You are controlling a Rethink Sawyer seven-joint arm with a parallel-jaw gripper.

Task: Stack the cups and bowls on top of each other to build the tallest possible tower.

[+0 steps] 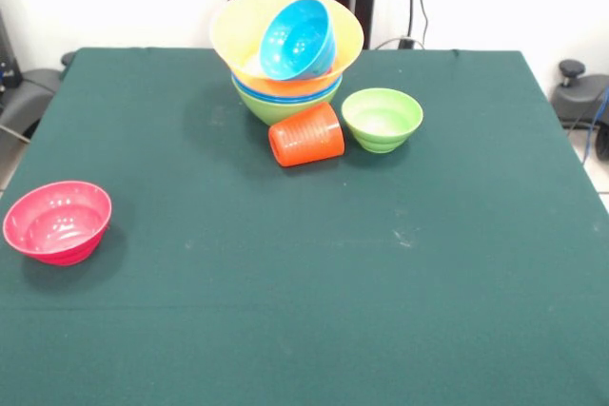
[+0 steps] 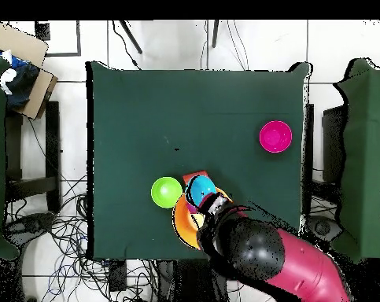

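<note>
Gripper (image 2: 211, 206) over tower (image 1: 285, 102), fingers' state can't tell, light-blue bowl (image 1: 297, 38) tilted atop, orange cup (image 1: 306, 136) on side nr base

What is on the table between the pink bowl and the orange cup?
Nothing. In the front view only bare green table lies between the pink bowl and the orange cup.

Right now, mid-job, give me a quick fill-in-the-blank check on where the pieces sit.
1. The light-blue bowl sits tilted inside the wide ____ bowl atop the tower.
2. The ribbed orange-red cup lies on its ____ against the tower's base.
3. The small green bowl stands upright beside that ____.
4. The pink-red bowl sits ____ from the tower.

Missing: orange-yellow; side; cup; apart
</note>
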